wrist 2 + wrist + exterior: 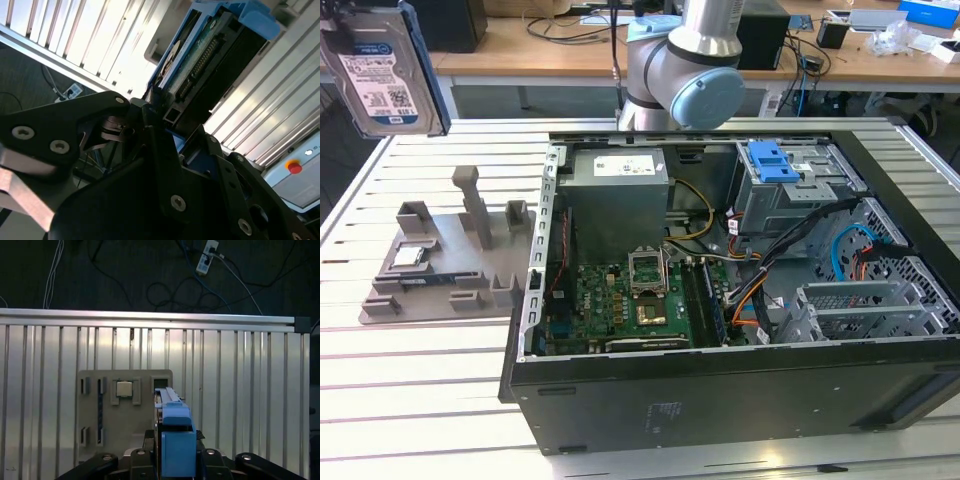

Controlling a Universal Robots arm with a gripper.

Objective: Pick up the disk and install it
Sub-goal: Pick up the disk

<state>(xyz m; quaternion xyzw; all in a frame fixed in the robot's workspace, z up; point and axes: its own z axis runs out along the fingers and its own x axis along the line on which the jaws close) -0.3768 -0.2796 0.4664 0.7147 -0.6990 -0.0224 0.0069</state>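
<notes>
The disk (382,75) hangs in the upper left of the exterior view, lifted clear of the slatted surface (420,380), its blue-and-white label facing the camera. In the second wrist view the gripper (159,112) is clamped on the disk's blue-framed edge. Below it in the exterior view, at centre left, a grey holder (440,260) carries a small square chip (408,256). The open computer case (720,400) fills the right and centre, with the robot arm (685,60) above it.
</notes>
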